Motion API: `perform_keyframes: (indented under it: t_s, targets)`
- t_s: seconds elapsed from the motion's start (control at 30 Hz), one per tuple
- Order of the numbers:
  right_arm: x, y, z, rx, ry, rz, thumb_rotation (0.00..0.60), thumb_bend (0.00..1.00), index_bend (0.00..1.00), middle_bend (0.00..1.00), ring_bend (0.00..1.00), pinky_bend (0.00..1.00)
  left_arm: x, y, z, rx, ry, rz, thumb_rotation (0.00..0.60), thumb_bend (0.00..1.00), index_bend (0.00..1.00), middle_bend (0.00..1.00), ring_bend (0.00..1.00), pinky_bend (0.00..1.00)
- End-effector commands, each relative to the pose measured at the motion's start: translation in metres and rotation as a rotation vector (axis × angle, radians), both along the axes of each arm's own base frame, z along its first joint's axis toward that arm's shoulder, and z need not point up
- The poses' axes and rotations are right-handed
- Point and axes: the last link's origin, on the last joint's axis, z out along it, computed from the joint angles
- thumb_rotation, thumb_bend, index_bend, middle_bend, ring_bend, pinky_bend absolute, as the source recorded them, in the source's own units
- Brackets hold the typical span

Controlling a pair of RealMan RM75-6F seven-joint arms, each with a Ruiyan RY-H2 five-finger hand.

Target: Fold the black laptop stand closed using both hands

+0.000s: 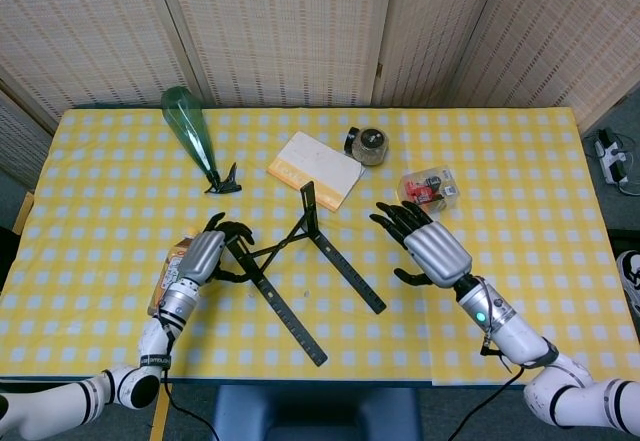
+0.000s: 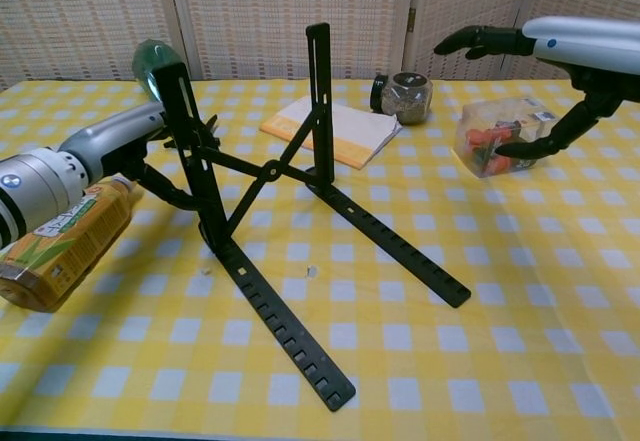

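The black laptop stand stands unfolded mid-table, its two notched rails splayed towards me and joined by crossed struts. My left hand is at the stand's left upright; its fingers curl round the bar from behind and the thumb reaches in below, so it holds the bar. My right hand hovers to the right of the stand with fingers spread and holds nothing. In the chest view its thumb overlaps the plastic box, well clear of the right upright.
A tea bottle lies beside my left forearm. At the back are a green glass bottle, a white and orange booklet, a small jar and a clear plastic box of red parts.
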Motion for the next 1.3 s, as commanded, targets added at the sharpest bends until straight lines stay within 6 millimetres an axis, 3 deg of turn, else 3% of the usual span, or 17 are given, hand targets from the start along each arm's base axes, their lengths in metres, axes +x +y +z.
perform_keyframes:
  t_s: [0.03, 0.37, 0.7, 0.9, 1.2, 1.3]
  targets:
    - [0.0, 0.001, -0.001, 0.002, 0.0, -0.001, 0.6, 0.32, 0.0, 0.0, 0.07, 0.02, -0.002, -0.001, -0.001, 0.004, 0.001, -0.002, 0.6, 0.16, 0.5, 0.37, 0.27, 0.01]
    - [-0.005, 0.005, -0.001, 0.004, 0.006, -0.012, 0.6, 0.32, 0.0, 0.0, 0.07, 0.02, -0.004, -0.001, -0.009, -0.019, -0.063, 0.027, 0.6, 0.21, 0.58, 0.45, 0.34, 0.05]
    - [-0.011, 0.008, -0.004, 0.013, 0.011, -0.028, 0.6, 0.32, 0.0, 0.0, 0.07, 0.02, -0.007, 0.0, -0.014, -0.046, -0.091, 0.051, 0.6, 0.49, 0.61, 0.51, 0.41, 0.07]
    - [-0.012, 0.008, -0.006, 0.019, 0.011, -0.03, 0.6, 0.32, 0.0, 0.0, 0.07, 0.02, -0.013, 0.002, -0.007, -0.054, -0.069, 0.034, 0.6, 0.61, 0.63, 0.54, 0.43, 0.07]
    - [-0.01, 0.006, -0.014, 0.077, -0.017, -0.064, 0.6, 0.32, 0.0, 0.0, 0.07, 0.02, -0.029, 0.002, 0.005, -0.094, -0.038, 0.019, 0.6, 0.63, 0.61, 0.54, 0.43, 0.07]
    - [-0.001, 0.001, -0.022, 0.155, -0.112, -0.131, 0.6, 0.32, 0.0, 0.0, 0.06, 0.02, -0.03, -0.001, 0.007, -0.106, -0.043, 0.015, 0.6, 0.63, 0.58, 0.54, 0.43, 0.07]
